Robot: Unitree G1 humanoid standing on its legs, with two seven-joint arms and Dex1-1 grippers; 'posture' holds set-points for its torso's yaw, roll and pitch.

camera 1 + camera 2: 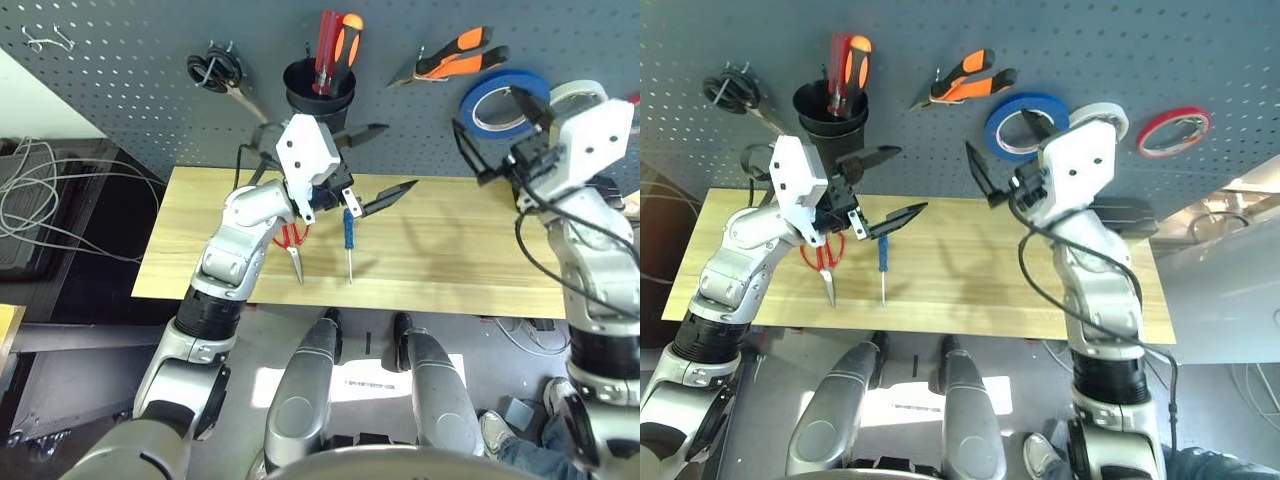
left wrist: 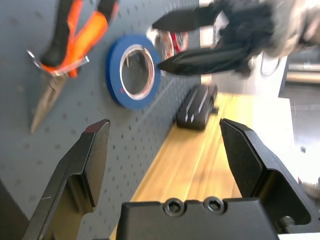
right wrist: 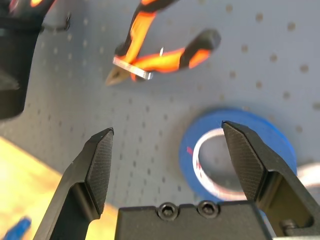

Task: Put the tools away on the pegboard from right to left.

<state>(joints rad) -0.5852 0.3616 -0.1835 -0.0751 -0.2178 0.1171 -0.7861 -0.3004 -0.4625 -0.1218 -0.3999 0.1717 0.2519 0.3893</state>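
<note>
Tools remaining on the wooden table (image 1: 1060, 290): the blue-handled screwdriver (image 1: 349, 243) and the red-handled scissors (image 1: 292, 243). Both lie side by side around the middle of the table's depth. Each has its long axis running front to back, with the handle toward the pegboard (image 1: 940, 40) and the tip toward the robot.

Left gripper (image 1: 372, 170): positioned high above and behind these two tools. Its two black fingers stand wide apart and hold nothing. It points to the robot's right, roughly parallel to the pegboard.

Right gripper (image 1: 1008, 155): raised over the table's rear edge. Its fingers are spread wide and hold nothing. It points toward the pegboard, level with the blue tape roll (image 1: 1025, 124).

Pegboard, behind the table: the blue tape roll hangs flat against the panel. The orange-and-black pliers (image 1: 965, 80) hang to its left, long axis close to horizontal, nose pointing left and slightly down. A black cup (image 1: 831, 118) farther left holds upright tools. A red tape roll (image 1: 1175, 128) hangs to the right.
</note>
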